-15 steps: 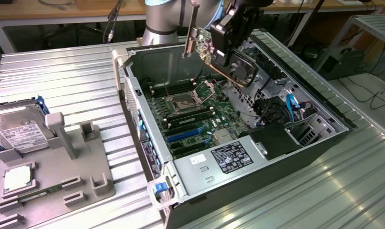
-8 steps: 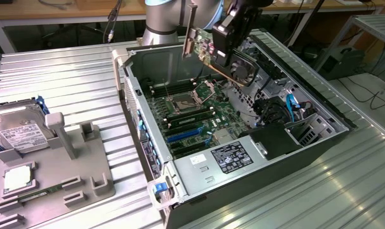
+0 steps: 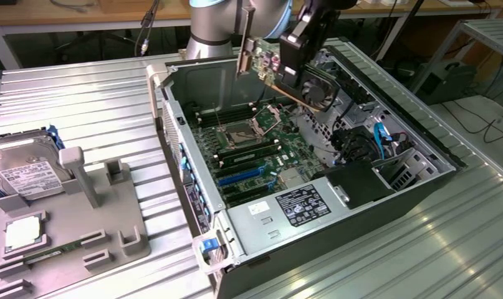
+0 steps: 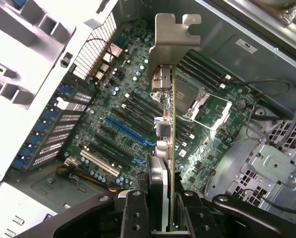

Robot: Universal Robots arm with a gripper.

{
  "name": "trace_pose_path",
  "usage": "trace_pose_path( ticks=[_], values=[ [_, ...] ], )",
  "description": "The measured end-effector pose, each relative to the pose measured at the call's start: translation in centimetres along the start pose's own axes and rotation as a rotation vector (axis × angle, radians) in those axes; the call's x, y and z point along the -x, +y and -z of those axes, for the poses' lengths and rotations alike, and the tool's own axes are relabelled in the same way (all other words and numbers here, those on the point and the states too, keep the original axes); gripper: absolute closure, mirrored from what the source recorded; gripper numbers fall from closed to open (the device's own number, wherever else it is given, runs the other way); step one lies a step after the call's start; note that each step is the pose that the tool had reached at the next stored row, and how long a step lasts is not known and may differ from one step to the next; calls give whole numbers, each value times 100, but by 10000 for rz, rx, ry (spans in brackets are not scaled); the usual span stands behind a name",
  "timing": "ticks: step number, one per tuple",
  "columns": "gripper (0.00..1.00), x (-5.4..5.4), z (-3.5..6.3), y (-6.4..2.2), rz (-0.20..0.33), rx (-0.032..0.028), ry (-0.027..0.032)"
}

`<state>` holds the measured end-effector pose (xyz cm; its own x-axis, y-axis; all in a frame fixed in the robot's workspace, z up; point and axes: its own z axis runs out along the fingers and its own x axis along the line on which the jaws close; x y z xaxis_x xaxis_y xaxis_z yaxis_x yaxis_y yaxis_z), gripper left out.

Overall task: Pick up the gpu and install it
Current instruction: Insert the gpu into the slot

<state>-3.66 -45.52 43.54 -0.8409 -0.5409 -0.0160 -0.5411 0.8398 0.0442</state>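
Note:
My gripper is shut on the gpu, a thin green card held on edge above the far end of the open computer case. Its silver bracket stands toward the exterior view's left. In the wrist view the gpu shows edge-on between my black fingers, with the gripper clamped on its near edge and the bracket at the far end. Below it lies the motherboard with a blue slot and the CPU socket. The card hangs apart from the board.
A hard drive and a small cpu chip sit in a grey fixture at the exterior view's left on the ribbed metal table. Inside the case are a power supply, a drive cage and loose cables.

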Motion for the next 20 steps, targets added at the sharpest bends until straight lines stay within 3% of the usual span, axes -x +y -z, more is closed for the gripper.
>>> trace_pose_path(
  ticks=[20],
  values=[
    [72,-4,0,-7,1816,45,69]
  ],
)
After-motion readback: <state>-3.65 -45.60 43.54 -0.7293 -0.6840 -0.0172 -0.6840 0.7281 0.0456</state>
